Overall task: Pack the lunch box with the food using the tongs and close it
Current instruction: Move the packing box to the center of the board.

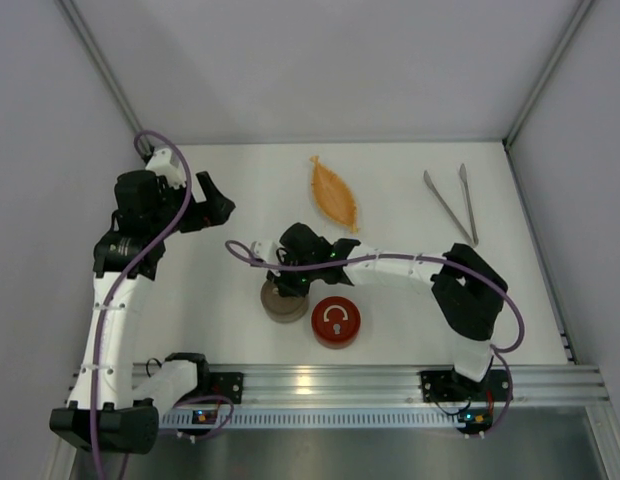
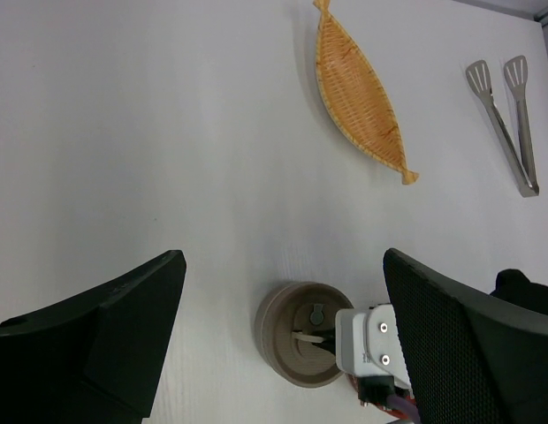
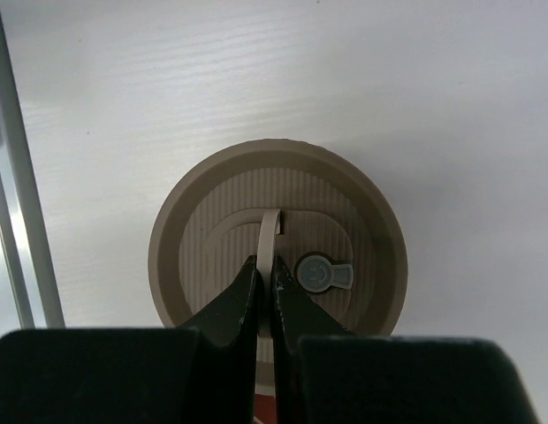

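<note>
Right end effector [image 3: 265, 276] clamps strap [image 3: 270, 237] of beige lid [image 3: 203, 199]; left end effector [image 2: 283, 258] gapes aloft.

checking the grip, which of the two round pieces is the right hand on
The beige one, pinched by its strap; the red one lies untouched beside it.

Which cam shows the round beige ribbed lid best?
Right wrist: the round beige ribbed lid fills the frame, its strap handle pinched by the shut right gripper. Left wrist shows it small, partly behind that gripper; top external, partly under it.
</note>
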Controlling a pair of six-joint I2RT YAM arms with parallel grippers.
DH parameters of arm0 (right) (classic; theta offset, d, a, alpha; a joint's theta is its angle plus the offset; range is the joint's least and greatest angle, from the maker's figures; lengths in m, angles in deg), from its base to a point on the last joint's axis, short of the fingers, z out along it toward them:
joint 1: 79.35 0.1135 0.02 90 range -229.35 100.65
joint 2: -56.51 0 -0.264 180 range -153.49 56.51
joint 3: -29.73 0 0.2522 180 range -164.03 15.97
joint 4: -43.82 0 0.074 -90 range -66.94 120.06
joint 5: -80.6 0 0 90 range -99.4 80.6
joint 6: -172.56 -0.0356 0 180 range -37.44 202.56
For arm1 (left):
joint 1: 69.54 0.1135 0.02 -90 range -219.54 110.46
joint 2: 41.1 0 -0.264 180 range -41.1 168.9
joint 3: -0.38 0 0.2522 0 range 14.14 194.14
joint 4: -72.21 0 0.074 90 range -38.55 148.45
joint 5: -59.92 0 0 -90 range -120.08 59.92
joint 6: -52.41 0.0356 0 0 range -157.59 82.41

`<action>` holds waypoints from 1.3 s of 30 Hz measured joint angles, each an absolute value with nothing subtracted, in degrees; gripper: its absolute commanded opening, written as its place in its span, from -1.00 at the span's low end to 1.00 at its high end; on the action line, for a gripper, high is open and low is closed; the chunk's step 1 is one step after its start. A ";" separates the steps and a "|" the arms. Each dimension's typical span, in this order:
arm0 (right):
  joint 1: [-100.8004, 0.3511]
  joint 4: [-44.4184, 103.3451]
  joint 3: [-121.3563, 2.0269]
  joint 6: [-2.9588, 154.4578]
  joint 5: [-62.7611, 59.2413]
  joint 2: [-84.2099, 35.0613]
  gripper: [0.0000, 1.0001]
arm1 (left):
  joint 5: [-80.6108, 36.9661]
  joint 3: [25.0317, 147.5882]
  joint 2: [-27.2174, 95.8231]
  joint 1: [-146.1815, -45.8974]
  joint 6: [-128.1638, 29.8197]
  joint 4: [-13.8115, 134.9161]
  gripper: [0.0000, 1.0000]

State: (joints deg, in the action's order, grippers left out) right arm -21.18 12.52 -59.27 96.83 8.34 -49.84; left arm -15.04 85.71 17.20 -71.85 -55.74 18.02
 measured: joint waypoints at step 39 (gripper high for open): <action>-12.09 9.17 -46.66 106.62 8.18 -37.73 0.02 | -14.01 84.14 18.84 -71.78 -54.94 20.82 0.97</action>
